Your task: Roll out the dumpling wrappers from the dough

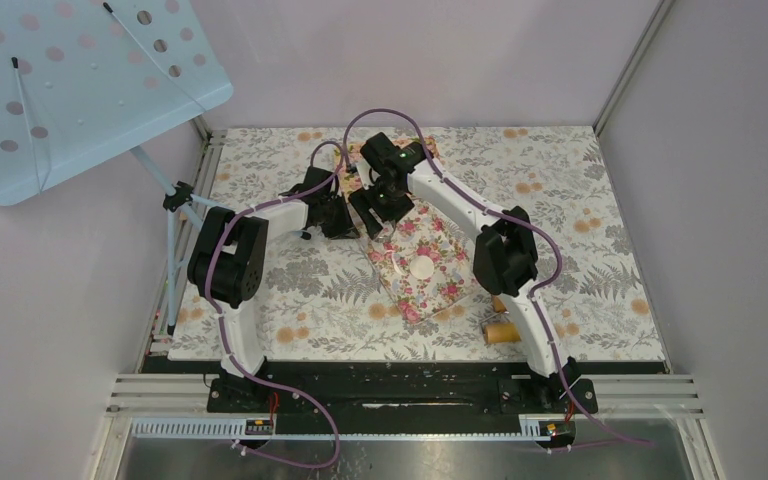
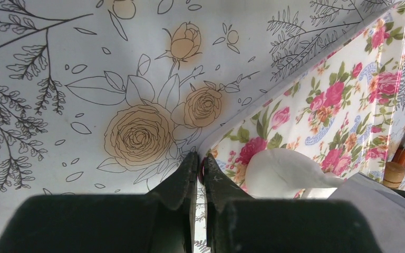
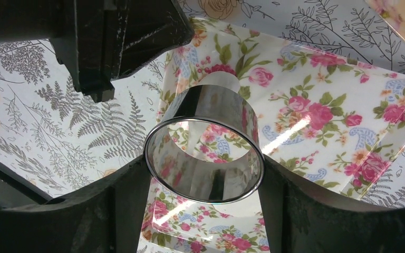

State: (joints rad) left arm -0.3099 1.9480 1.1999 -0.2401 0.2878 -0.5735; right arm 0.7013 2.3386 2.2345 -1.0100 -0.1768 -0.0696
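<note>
Your left pincer has its jaws pressed together, tips right at the far corner of the floral board; you cannot tell from the wrist view whether they pinch the board's edge or just meet beside it. Your right pincer is clamped on the shiny ring, its fingers on opposite sides of the outside, with the ring's open end facing the camera and the board's pattern mirrored in it. The ring sits over the board near that same far corner, just beside the left pincer; whether it touches the board is not clear. The dough lies on the board about mid-way along it, a small white round piece, apart from both pincers. The board rests askew on the flowered worktop. The wooden roller lies on the worktop off the board's near right side, partly hidden by your right arm
</note>
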